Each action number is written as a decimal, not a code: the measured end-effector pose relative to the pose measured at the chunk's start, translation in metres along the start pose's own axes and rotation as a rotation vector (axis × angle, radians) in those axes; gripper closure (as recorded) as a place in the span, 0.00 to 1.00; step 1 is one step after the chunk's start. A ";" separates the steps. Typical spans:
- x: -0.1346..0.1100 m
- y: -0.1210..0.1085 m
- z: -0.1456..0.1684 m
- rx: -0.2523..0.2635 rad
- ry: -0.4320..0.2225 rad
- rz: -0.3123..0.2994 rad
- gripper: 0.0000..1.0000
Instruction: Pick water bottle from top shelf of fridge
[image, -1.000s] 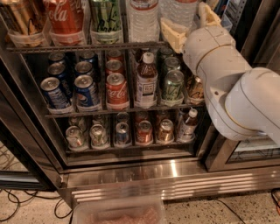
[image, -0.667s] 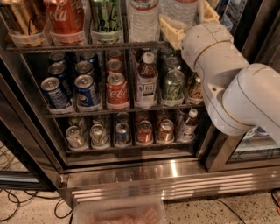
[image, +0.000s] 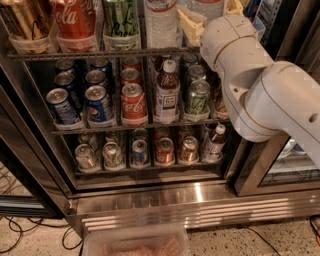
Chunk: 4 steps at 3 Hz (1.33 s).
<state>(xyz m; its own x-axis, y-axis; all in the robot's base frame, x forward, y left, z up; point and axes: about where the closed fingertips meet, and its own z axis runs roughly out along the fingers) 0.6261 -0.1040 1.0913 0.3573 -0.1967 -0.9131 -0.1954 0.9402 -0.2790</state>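
My jaws (image: 211, 13) are up at the right end of the top shelf (image: 100, 52) of the fridge (image: 175, 197), reaching in from the right and front on a wrist that comes up from the lower right. They are spread. One pale finger (image: 192, 24) shows to the left and the other (image: 234, 6) to the right, and the water bottle (image: 207, 7) stands in the gap between them. Only its lower body is in view, so I cannot tell whether either pad touches it.

The bottle is upright, with its long axis vertical and across my closing line. That suits a side pinch on the body. Just to the left of my left finger stands a second clear bottle (image: 160, 25), close enough that I judge the clearance tight. The green can (image: 121, 22) and the red cola can (image: 75, 22) stand further left, well out of the way. I judge that I should close level and then draw straight out towards the front.
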 end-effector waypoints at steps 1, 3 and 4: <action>0.004 -0.002 0.004 0.004 0.000 -0.005 0.32; 0.019 -0.009 0.009 0.033 0.018 -0.007 0.74; 0.016 -0.010 0.009 0.034 0.019 -0.006 0.97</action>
<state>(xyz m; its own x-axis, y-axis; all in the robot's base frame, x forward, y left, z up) 0.6425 -0.1142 1.0819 0.3412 -0.2074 -0.9168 -0.1618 0.9478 -0.2746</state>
